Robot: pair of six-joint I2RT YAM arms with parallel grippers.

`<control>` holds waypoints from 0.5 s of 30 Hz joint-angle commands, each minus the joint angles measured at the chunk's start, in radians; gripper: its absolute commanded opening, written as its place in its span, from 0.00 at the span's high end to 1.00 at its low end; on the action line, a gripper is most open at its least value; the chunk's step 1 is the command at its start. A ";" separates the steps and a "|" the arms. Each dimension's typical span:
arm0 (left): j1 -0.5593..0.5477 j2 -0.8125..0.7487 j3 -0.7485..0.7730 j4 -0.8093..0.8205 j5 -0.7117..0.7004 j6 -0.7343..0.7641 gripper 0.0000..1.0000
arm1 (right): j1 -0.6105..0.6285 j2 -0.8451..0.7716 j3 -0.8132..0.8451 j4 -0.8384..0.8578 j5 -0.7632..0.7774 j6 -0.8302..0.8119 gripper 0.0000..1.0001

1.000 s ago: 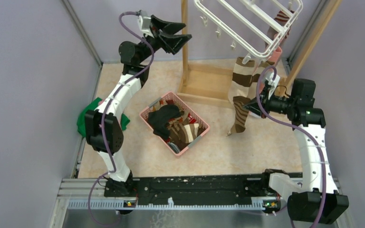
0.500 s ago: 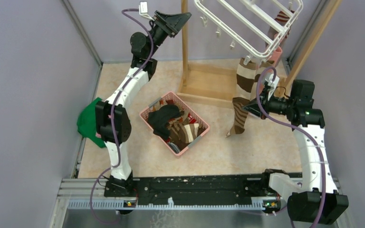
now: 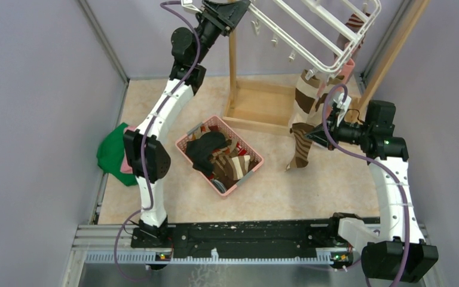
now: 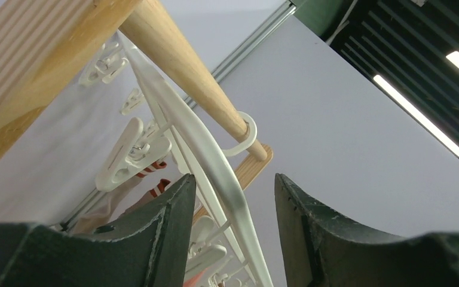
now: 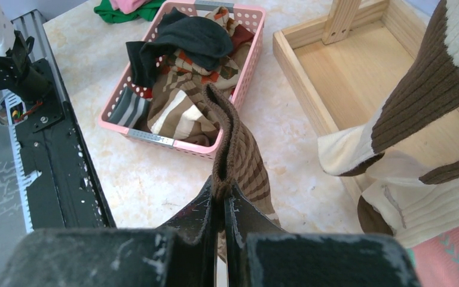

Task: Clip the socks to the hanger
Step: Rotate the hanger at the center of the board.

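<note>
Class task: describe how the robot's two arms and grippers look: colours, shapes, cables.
Both the left arm and right arm have white tubular links with bulky black joints. A purple cable runs along each. The left gripper and right gripper have two black, wedge-shaped, scuffed fingers.

This is a robotics lab test cell. Plain lilac-grey panels [image 3: 36, 119] in aluminium framing [image 3: 104, 45] box in a marble-patterned bench [image 3: 311, 185]. The left arm [image 3: 164, 110] and right arm [image 3: 391, 179] are bolted to a black rail [image 3: 245, 236] at its near edge. Household laundry things sit inside: a pink basket [image 3: 239, 137] of socks [image 3: 206, 149], a wooden stand [image 3: 233, 66] and a white hanger [image 4: 218, 170]. Overhead are strip lights [image 4: 419, 116] on a dark slatted ceiling [image 4: 406, 48].
</note>
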 commanded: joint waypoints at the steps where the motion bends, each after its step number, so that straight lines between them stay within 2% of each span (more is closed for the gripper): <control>1: -0.014 0.020 0.070 -0.109 -0.071 0.014 0.46 | -0.014 -0.026 0.005 0.029 -0.035 -0.012 1.00; 4: -0.020 0.042 0.117 -0.140 -0.077 0.018 0.53 | -0.015 -0.027 0.009 0.025 -0.036 -0.013 1.00; 9: -0.036 0.069 0.180 -0.169 -0.075 0.020 0.77 | -0.015 -0.028 0.019 0.021 -0.036 -0.011 1.00; 12: -0.041 0.041 0.131 -0.163 -0.082 0.018 0.90 | -0.020 -0.026 0.044 0.019 -0.036 0.016 1.00; 15: -0.047 -0.012 0.031 -0.111 -0.104 0.001 0.96 | -0.044 -0.017 0.072 0.039 -0.041 0.070 1.00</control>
